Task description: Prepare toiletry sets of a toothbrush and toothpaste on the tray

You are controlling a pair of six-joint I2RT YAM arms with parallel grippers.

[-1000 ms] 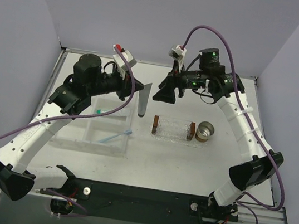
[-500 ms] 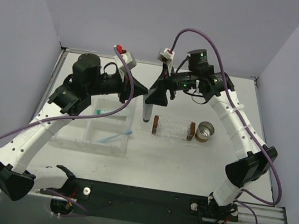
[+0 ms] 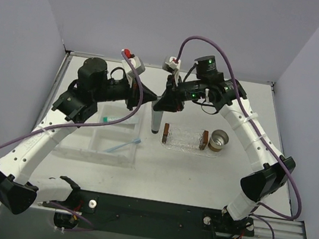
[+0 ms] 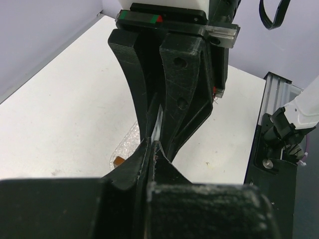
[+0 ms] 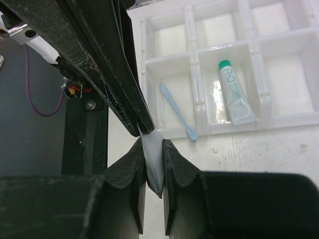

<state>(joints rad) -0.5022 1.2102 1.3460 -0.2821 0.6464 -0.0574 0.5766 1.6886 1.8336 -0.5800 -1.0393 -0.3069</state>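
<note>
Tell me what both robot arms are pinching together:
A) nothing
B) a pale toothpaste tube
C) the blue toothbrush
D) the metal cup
B: the right wrist view shows both arms' jaws closed on one pale toothpaste tube; the toothbrush lies in the box.

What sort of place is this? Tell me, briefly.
Probably a robot lab bench, not a bathroom: left arm and right arm bolted to a white table, bare walls around it, toothbrush and toothpaste in a compartment box.
</note>
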